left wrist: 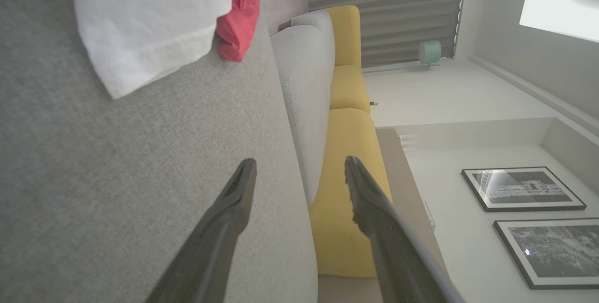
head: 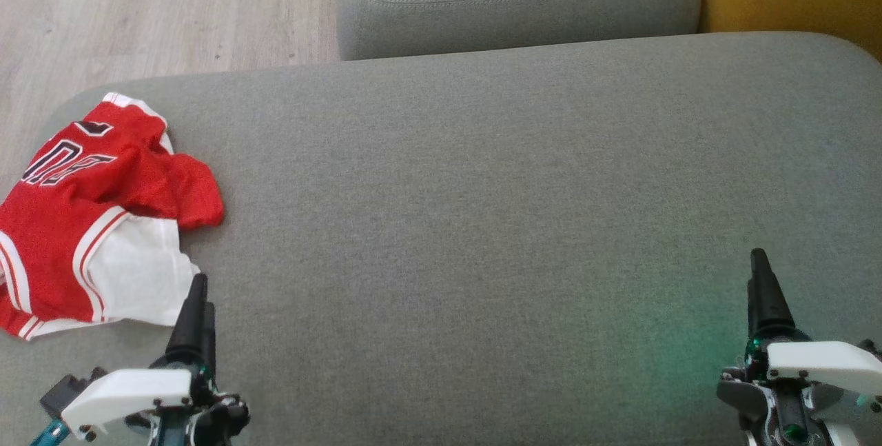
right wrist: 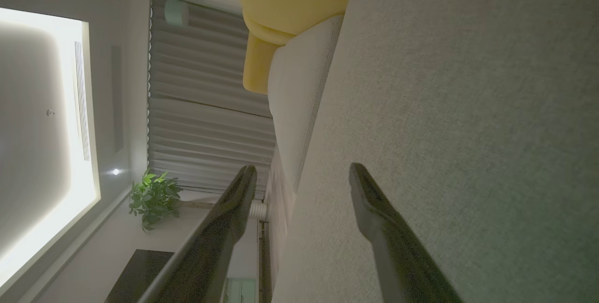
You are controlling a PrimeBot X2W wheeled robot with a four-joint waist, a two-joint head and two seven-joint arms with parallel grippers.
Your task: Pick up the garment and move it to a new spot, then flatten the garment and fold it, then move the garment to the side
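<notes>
Head view, nearest first: my left gripper (head: 198,287) and right gripper (head: 759,263) both hang wide and empty over the cushion (head: 482,225). The garment (head: 83,225) lies crumpled at the cushion's left edge, its white part just beside my left fingertips. I'd worry a shallow pinch there slips, or a sideways drag sends it off onto the floor (head: 138,12) beyond.

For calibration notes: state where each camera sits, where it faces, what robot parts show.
Head view: from the head, down onto grey cushion and garment; left pincer, right pincer at bottom.
Left wrist view: along its open fingers, across the cushion toward the garment.
Right wrist view: along its open fingers toward a curtain.
Both wrist views share the yellow sofa.
</notes>
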